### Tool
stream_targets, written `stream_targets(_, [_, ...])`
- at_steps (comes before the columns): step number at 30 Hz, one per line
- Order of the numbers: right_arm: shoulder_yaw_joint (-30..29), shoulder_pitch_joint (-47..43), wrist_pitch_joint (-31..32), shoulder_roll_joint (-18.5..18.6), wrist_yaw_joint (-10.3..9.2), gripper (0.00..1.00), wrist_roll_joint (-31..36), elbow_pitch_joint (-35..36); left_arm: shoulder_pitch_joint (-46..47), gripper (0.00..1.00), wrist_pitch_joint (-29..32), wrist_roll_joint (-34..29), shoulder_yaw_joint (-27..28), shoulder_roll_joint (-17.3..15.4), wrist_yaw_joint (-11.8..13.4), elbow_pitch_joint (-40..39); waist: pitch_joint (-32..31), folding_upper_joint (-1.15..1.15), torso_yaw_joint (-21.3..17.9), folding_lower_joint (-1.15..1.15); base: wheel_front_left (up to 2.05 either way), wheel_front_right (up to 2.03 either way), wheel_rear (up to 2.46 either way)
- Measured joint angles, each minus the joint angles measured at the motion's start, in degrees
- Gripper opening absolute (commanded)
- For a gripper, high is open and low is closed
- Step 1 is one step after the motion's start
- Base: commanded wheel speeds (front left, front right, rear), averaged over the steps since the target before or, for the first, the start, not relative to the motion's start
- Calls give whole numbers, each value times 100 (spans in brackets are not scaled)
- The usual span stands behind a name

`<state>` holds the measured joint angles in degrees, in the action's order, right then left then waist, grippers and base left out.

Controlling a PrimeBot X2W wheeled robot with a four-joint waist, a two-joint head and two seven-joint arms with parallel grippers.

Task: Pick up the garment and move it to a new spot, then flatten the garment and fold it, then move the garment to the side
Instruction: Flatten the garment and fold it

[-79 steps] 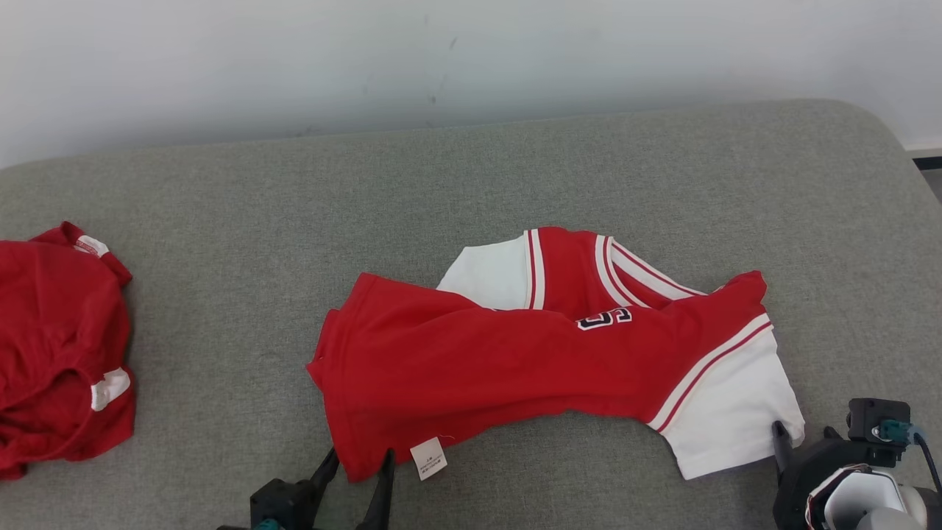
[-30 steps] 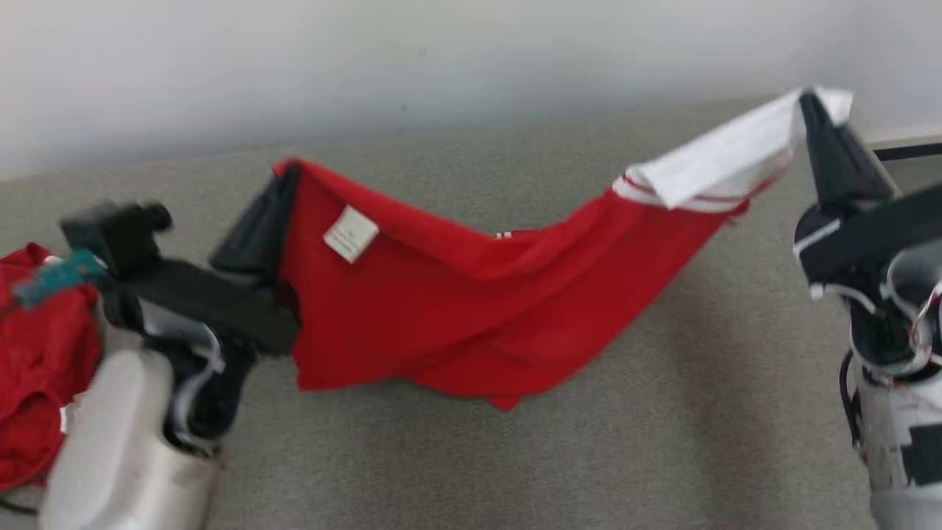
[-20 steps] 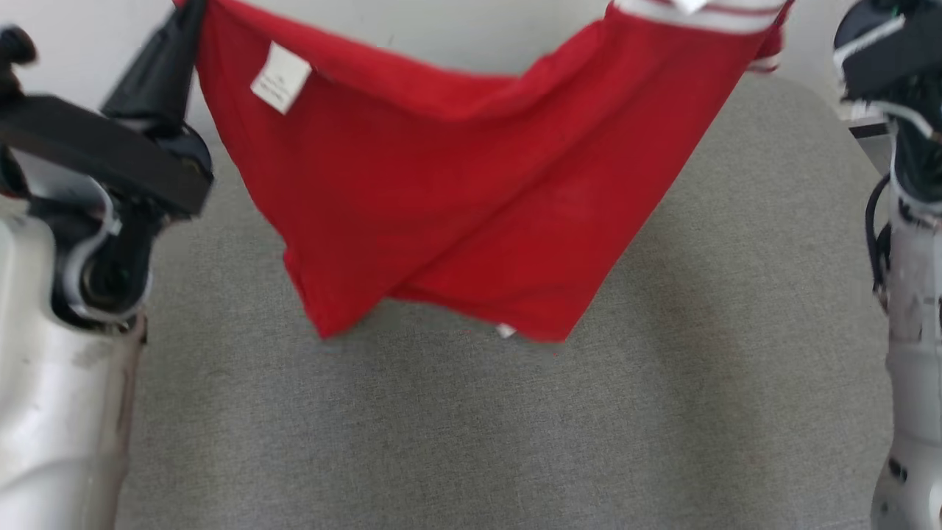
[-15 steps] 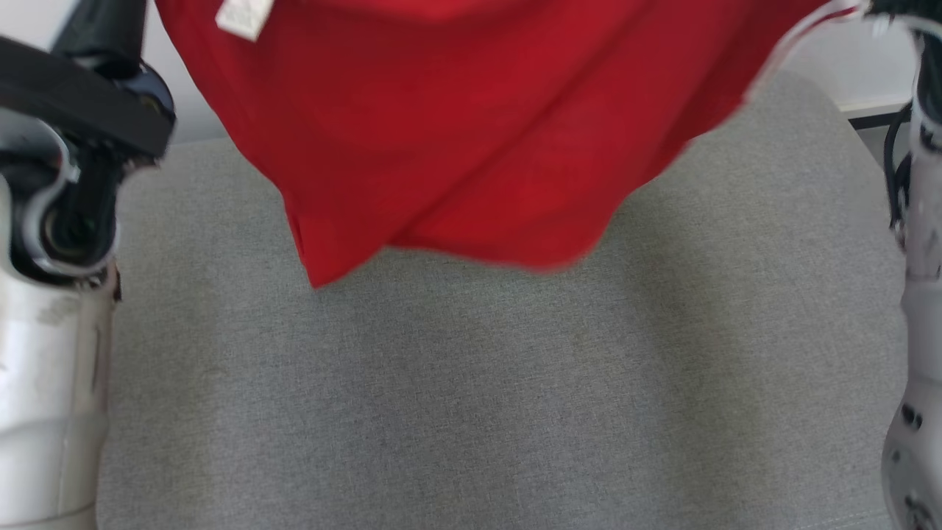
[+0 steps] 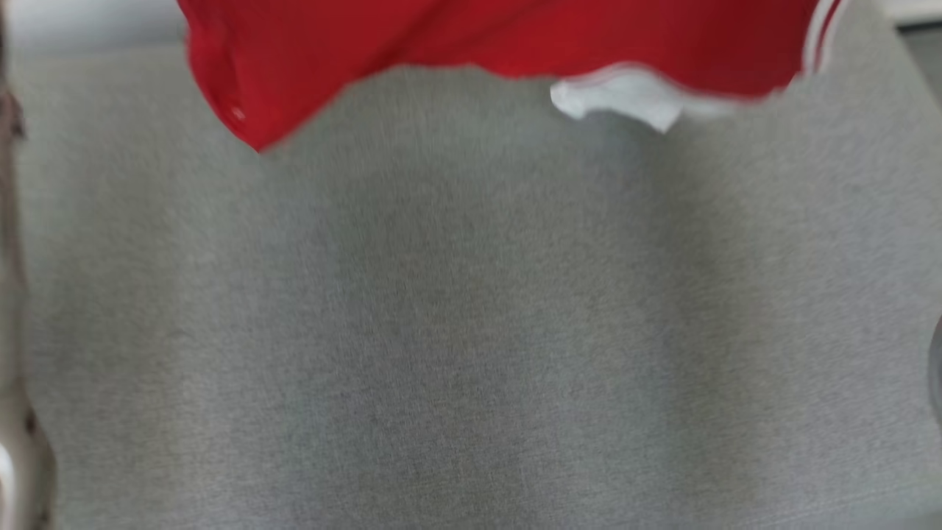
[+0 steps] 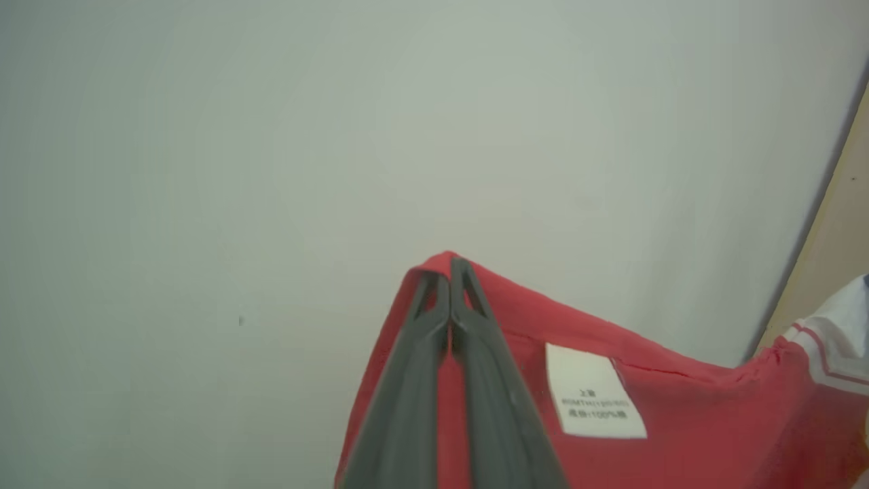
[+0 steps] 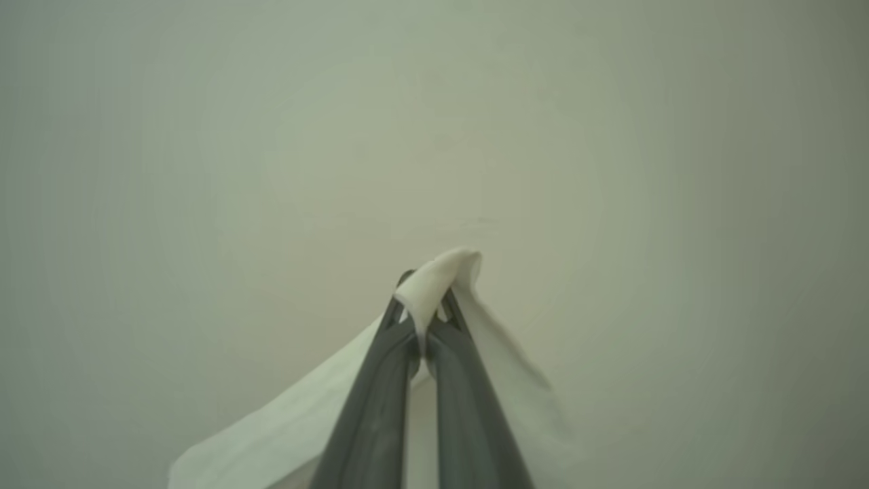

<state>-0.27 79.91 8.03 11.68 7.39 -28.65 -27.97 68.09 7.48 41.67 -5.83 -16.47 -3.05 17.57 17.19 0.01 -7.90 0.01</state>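
The garment (image 5: pixel 515 37) hangs stretched between the two grippers, its long axis running left to right across the top of the head view. The red body sags in the middle. A red corner (image 5: pixel 250 132) drops lowest on the left and a white sleeve (image 5: pixel 618 99) pokes out below the hem towards the right. White trim runs down its right end. The picture is blurred, so I cannot tell whether the lowest corner clears the surface (image 5: pixel 471 331).

Below the hanging hem, the grey surface lies bare and wide, from the left edge to the rounded far right corner.

The left gripper (image 6: pixel 451 272) has its jaws clenched on a red edge of the garment, pinching a peak of cloth at the tips. A white label (image 6: pixel 590 394) sits on the cloth just to the right of the fingers in that view. The right gripper (image 7: pixel 424 305) has its jaws clamped on the white sleeve, which folds over the tips and trails down to the left in that view. Both arms are raised, with the fingers aimed at the pale wall (image 6: pixel 271 136).
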Motion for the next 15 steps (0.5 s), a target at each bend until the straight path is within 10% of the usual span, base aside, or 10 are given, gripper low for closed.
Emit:
stream_targets(9, [-926,1827,-2100,-277,0,0,791,-455,2097,0,-1494,-798,-87,-45,-51,423,1447,0,-2,1,0,0,0])
stream_targets(15, [-991,2367,-2283,-358,0,0,887,-193,2694,0,-2037,-953,-45,-81,-202,516,2191,1,-1,1,0,0,0])
